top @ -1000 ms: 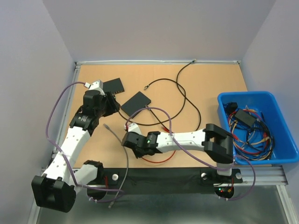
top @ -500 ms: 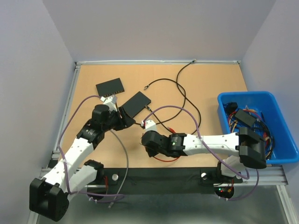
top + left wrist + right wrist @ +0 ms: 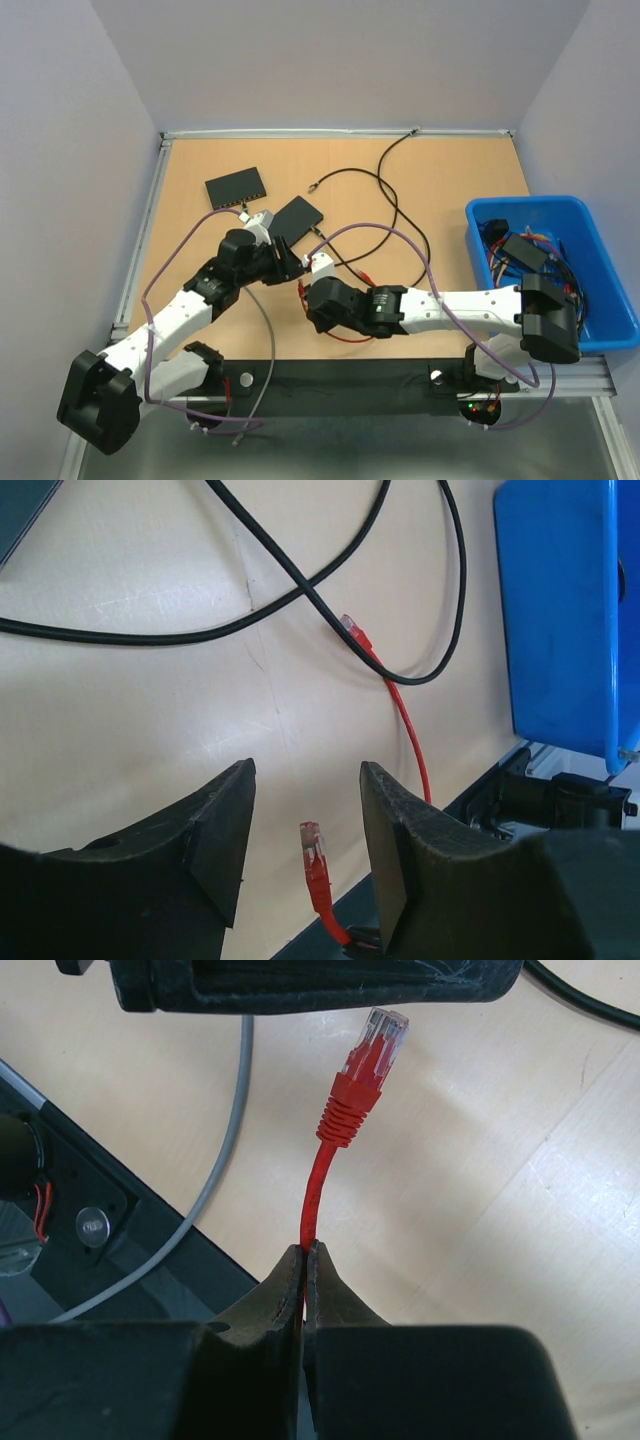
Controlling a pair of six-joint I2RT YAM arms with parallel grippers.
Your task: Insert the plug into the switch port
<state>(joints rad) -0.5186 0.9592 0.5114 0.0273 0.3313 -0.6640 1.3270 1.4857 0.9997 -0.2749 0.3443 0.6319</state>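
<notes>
Tan tabletop, two switches, one bin, one red cable

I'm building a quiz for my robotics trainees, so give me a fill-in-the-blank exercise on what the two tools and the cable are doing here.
1. The right tool is shut on the ___ cable just behind its plug.
2. In the left wrist view, the plug shows in the gap of the left tool, whose jaws stand ___.
3. The bin on the right is coloured ___.

Missing words: red; open; blue.
</notes>
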